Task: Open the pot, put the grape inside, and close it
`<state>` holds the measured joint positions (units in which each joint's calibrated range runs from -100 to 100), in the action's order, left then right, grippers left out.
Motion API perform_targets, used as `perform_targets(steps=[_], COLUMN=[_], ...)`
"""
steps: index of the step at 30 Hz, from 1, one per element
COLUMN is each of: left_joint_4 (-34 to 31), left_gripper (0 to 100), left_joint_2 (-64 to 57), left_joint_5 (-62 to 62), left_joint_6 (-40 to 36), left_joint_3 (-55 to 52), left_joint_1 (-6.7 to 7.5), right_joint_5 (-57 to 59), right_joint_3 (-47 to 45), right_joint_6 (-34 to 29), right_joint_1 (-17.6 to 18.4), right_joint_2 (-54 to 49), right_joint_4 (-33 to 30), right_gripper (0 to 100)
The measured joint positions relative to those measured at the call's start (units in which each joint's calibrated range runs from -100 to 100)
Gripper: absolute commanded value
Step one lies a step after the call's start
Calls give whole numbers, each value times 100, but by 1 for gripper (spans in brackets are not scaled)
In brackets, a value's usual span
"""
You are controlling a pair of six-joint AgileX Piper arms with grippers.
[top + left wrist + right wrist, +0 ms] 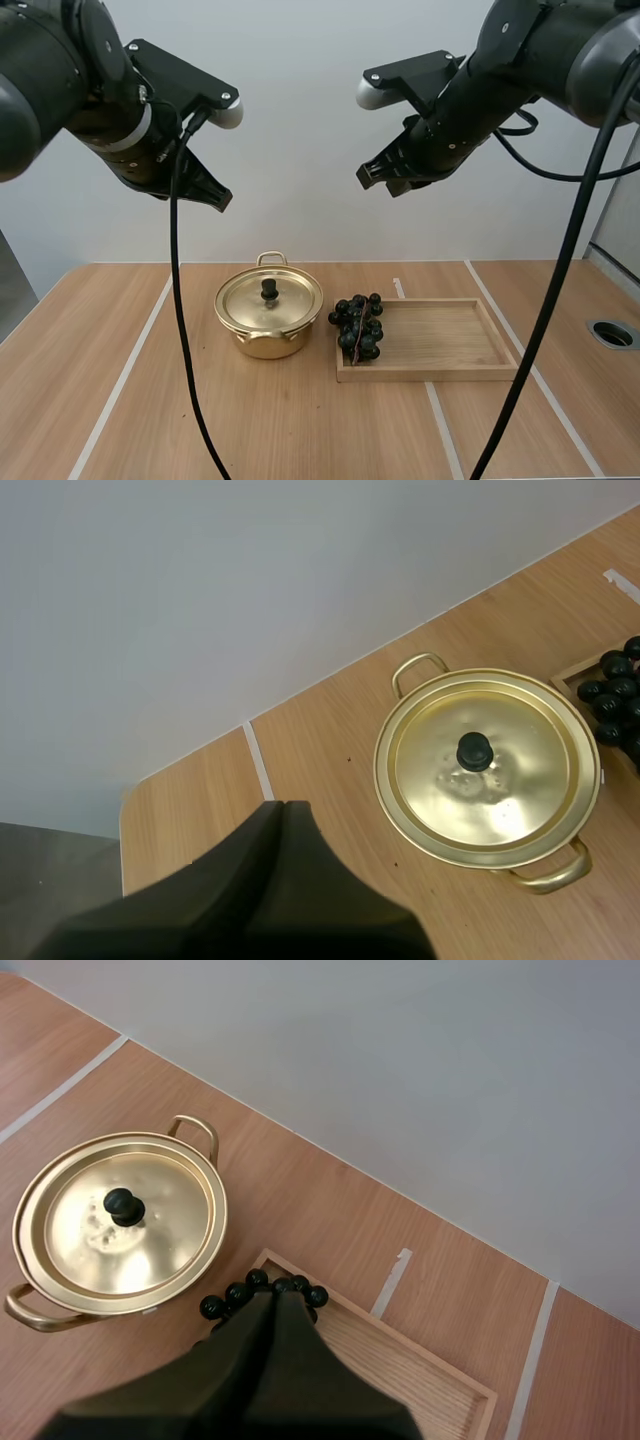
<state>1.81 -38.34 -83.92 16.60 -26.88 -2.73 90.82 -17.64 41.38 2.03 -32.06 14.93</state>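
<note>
Pot (266, 345) mid-frame has its lid (288, 303) on; grapes (359, 326) lie on the wooden tray (440, 340) right of it. Both my jaws hang pressed together above: nothing done yet.

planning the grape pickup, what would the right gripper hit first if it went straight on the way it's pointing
Most likely the bunch of grapes: the right gripper, fingers shut, aims at it, on the wooden tray's end beside the pot. Depth is unclear, so this is a guess.
</note>
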Motion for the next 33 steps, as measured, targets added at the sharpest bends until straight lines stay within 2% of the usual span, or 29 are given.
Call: perform_targets(steps=[1, 2, 3, 4, 5, 6, 7, 12, 16, 27, 29, 33], left_joint_4=[0, 0, 0, 0, 0, 0, 0, 13, 59, 699, 804, 879], left_gripper=[8, 18, 30, 46, 67, 85, 100, 100, 100, 100, 100, 100], left_joint_2=[0, 0, 0, 0, 0, 0, 0, 12, 181, 1193, 1339, 1534], left_joint_5=[21, 42, 62, 62, 78, 99, 129, 207, 225, 253, 288, 339], left_joint_6=[75, 123, 176, 267, 321, 337, 362, 503, 659, 876, 923, 951], left_joint_3=[0, 0, 0, 0, 0, 0, 0, 9, 9, 9, 9, 9], left_joint_1=[0, 0, 0, 0, 0, 0, 0, 0, 0, 0, 63, 289], right_joint_5=[0, 0, 0, 0, 0, 0, 0, -72, -134, -134, -134, -134], right_joint_3=[0, 0, 0, 0, 0, 0, 0, 0, 0, 0, 0, 0], right_joint_6=[0, 0, 0, 0, 0, 0, 14, -140, -272, -549, -587, -686], right_joint_1=[0, 0, 0, 0, 0, 0, 0, 0, 0, 0, 0, 0], right_joint_2=[0, 0, 0, 0, 0, 0, 0, 0, 0, 0, 0, 0], right_joint_4=[10, 10, 10, 10, 10, 10, 13, -71, -434, -787, -903, -1077], right_gripper=[0, 8, 23, 44, 69, 90, 100, 100, 100, 100, 100, 100])
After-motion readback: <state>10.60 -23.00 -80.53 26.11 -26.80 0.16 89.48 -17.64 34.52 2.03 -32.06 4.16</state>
